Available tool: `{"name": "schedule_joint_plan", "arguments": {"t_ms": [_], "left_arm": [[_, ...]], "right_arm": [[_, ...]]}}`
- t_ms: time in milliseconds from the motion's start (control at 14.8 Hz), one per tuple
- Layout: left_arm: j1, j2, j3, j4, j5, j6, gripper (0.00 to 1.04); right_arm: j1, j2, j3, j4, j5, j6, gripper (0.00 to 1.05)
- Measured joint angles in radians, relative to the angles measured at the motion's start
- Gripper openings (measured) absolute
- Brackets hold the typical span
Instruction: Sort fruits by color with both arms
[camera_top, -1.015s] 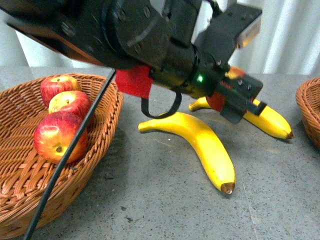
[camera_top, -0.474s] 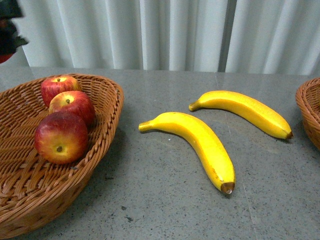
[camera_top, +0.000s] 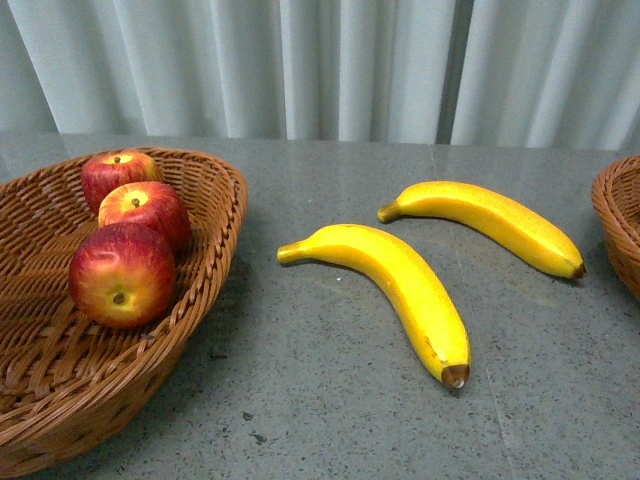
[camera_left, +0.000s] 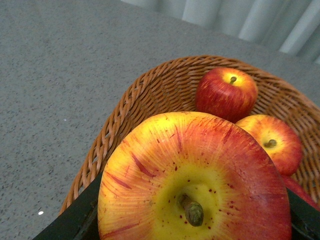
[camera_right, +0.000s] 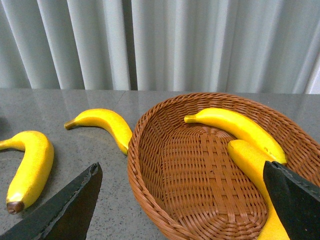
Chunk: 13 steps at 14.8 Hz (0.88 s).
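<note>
Apples (camera_top: 122, 275) in basket (camera_top: 222, 215); bananas (camera_top: 400, 285) (curved) on table (camera_top: 330, 420).

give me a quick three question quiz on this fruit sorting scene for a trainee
1. In the front view, how many apples lie in the left basket? A two, B three, C five.
2. True or false: the right pincer is shut.
3. Fill in: the left pincer grips an ____.
Key: 1 B. 2 false, it is open. 3 apple.
</note>
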Motion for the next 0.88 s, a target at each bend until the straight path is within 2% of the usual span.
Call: {"name": "schedule_joint_plan", "arguments": {"t_ms": [135,406,474,745,880], "left_arm": [[0.000,-0.006,0.000,0.002,0.005,-0.013,0.73],[0.003,-0.018,0.000,-0.008,0.004,-0.014,0.97],[0.003,-0.028,0.000,-0.014,-0.001,-0.014,1.00],[-0.023,-0.100,0.000,-0.022,-0.019,-0.014,0.98],[-0.085,-0.235,-0.002,0.000,-0.050,0.022,0.98]], "right_arm": [[0.000,0.000,0.000,0.000,0.000,0.000,0.98],[0.000,0.000,0.000,0.000,0.000,0.000,0.98],[0.000,0.000,0.000,0.000,0.000,0.000,0.98],[0.000,0.000,0.000,0.000,0.000,0.000,0.98],[0.000,0.000,0.000,0.000,0.000,0.000,0.98]]}}
